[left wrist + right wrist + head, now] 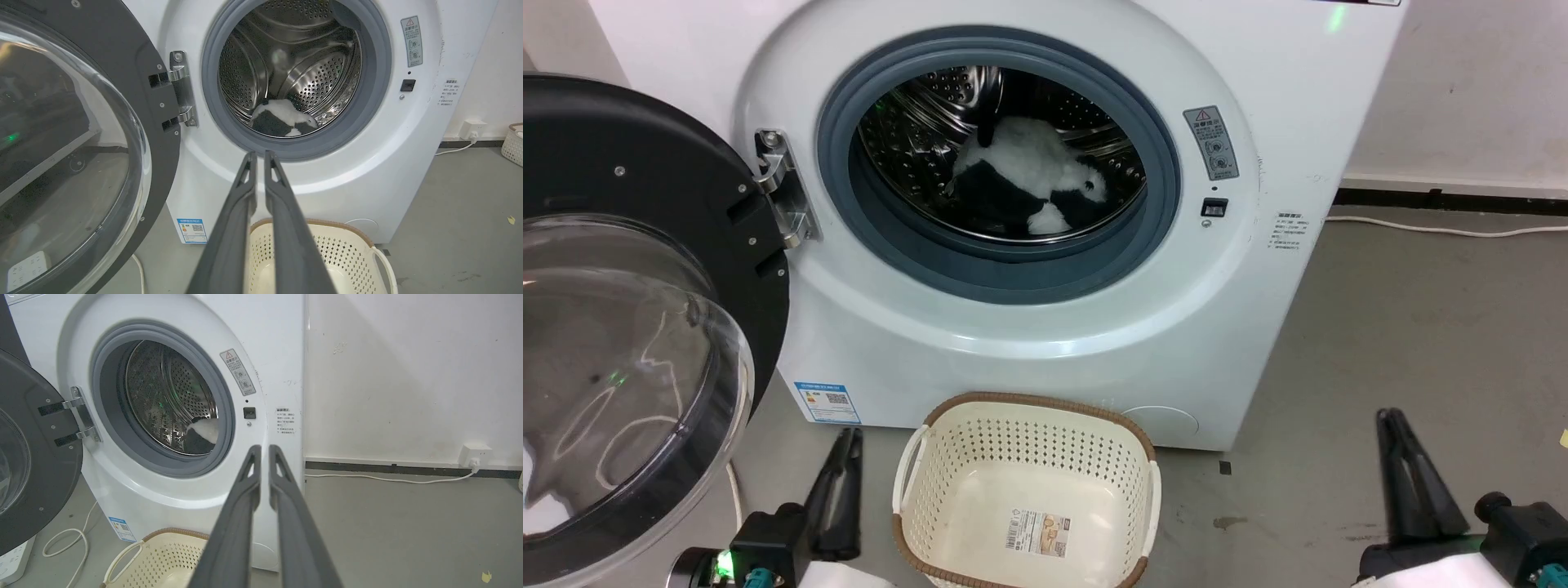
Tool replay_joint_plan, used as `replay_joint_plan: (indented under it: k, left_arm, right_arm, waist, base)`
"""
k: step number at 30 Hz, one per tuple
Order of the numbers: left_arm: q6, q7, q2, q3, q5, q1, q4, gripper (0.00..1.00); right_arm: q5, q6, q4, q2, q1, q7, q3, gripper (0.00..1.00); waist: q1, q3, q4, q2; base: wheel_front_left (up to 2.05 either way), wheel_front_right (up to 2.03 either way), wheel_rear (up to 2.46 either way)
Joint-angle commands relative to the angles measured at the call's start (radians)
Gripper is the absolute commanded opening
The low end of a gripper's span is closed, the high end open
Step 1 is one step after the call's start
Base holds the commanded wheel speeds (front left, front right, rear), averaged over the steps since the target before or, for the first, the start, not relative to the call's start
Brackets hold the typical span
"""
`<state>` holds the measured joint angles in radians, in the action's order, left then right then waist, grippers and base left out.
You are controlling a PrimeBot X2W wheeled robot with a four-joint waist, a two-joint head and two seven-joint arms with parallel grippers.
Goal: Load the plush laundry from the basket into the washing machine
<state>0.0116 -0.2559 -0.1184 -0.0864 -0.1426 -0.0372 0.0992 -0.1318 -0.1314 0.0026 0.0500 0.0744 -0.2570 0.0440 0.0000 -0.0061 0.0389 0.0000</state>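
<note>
The black-and-white panda plush (1029,186) lies inside the steel drum of the white washing machine (1029,343), and it also shows low in the drum in the left wrist view (282,120) and partly in the right wrist view (200,435). The cream basket (935,474) stands on the floor in front of the washer, holding nothing but its floor label. My left gripper (848,437) rests shut to the basket's left, its fingers (249,196) nearly together. My right gripper (1390,418) rests shut at the lower right, away from the basket.
The washer's black-rimmed bubble door (645,327) hangs wide open at the left, close to my left arm. A white cable (1445,230) runs along the grey floor to a wall socket (474,455). Another pale basket (514,143) stands far right.
</note>
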Motion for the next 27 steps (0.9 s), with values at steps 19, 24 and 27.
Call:
replay_joint_plan:
  k: [19, 24, 27]
  left_arm:
    - [-0.002, 0.039, 0.010, 0.013, 0.022, 0.006, -0.015, 0.00]
    - [-0.002, 0.049, 0.013, 0.017, 0.028, 0.007, -0.019, 0.00]
    - [-0.003, 0.056, 0.015, 0.019, 0.031, 0.008, -0.022, 0.00]
  right_arm:
    - [0.020, 0.000, 0.000, 0.000, -0.011, 0.039, -0.007, 0.00]
    - [0.025, 0.000, -0.001, 0.000, -0.014, 0.050, -0.009, 0.00]
    - [0.029, 0.000, -0.001, 0.000, -0.016, 0.056, -0.010, 0.00]
  waist:
    - [0.0000, 0.001, -0.006, 0.0000]
    - [0.0000, 0.001, -0.007, 0.0000]
    - [0.0000, 0.001, -0.008, 0.0000]
  base:
    - [0.00, 0.00, 0.00]
    - [0.00, 0.00, 0.00]
    - [0.00, 0.00, 0.00]
